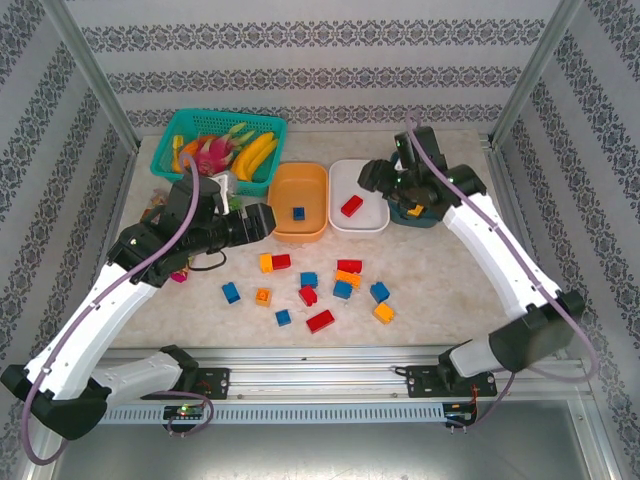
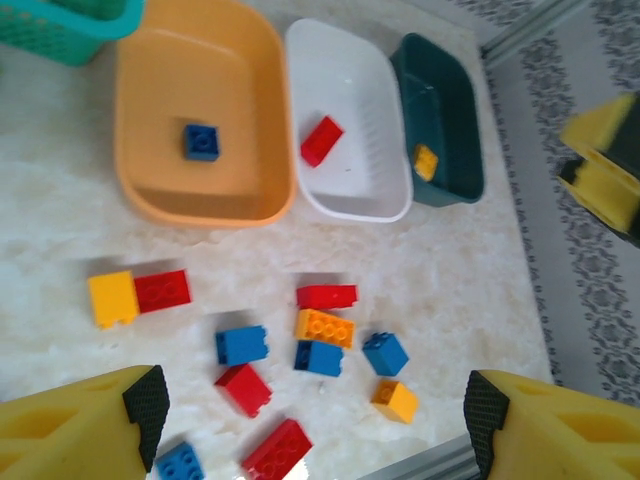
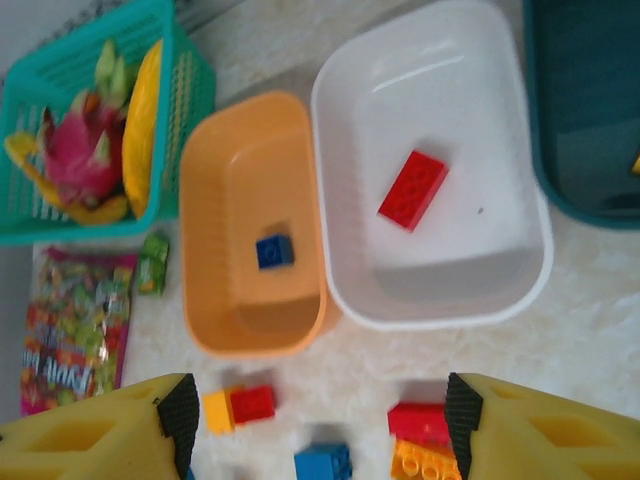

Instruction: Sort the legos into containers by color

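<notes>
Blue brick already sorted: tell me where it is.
The blue brick lies alone in the orange tray, left of the white tray in the top view.

A teal mesh basket [image 3: 195, 100] sits at the far left of the pale marbled counter [image 1: 430, 270], holding a pink dragon fruit [image 3: 75, 155] and yellow bananas [image 3: 145, 110]. Just beside it lies a colourful snack bag [image 3: 75, 325], with a small green packet [image 3: 153, 262] near the bag's corner. Patterned grey wallpaper [image 1: 300, 60] lines the walls around the counter.
</notes>
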{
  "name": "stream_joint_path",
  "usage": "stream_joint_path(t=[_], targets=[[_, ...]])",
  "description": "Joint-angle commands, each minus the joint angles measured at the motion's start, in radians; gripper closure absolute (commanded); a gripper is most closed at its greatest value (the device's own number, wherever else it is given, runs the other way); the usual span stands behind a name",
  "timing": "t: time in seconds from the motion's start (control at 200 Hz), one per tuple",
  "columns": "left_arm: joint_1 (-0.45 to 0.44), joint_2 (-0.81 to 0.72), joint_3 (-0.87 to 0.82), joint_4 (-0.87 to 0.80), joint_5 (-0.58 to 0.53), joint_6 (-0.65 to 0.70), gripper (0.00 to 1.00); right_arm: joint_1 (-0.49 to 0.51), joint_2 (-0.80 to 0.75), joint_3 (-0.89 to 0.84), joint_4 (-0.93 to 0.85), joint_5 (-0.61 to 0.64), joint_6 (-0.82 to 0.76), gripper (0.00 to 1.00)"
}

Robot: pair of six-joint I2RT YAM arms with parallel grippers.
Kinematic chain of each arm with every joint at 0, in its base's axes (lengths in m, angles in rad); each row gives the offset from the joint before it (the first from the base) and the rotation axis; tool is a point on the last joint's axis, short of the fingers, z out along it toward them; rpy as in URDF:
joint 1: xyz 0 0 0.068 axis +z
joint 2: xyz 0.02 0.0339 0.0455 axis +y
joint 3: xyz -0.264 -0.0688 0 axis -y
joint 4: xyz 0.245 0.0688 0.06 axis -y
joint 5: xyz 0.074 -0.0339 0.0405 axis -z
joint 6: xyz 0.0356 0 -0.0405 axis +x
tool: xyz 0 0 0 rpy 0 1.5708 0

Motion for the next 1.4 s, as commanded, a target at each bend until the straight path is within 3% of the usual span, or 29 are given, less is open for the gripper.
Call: stream_joint_path(t=[0.0,0.115,0.24,0.43,0.759,1.009,1.394], targets=[[0.012,-0.002,-0.053,-0.198,-0.127,-0.093,0.17,0.096,-0.103,-0.142,0.146,-0.125,-0.104,0.30],[0.091,0.056,-0.158,-0.255,-0.084,-0.136,0.17,0.252,-0.187,-0.296,0.292,-0.155,-0.171,0.29],[0.181,0.116,-0.302,-0.171,0.023,-0.123,0.18,0.408,-0.255,-0.490,0.499,-0.144,-0.186,0.27],[0.258,0.214,-0.405,-0.077,0.050,-0.053,0.18,0.556,-0.289,-0.706,0.768,-0.082,-0.179,0.13],[0.275,0.429,-0.435,0.029,0.045,0.020,0.23,0.568,-0.247,-0.689,0.742,-0.106,-0.156,0.10],[0.275,0.448,-0.470,0.040,-0.007,0.020,0.31,0.568,-0.233,-0.688,0.732,-0.107,-0.128,0.11],[0.276,0.432,-0.508,0.098,-0.018,0.038,0.64,0.562,-0.206,-0.656,0.726,-0.091,-0.133,0.13]])
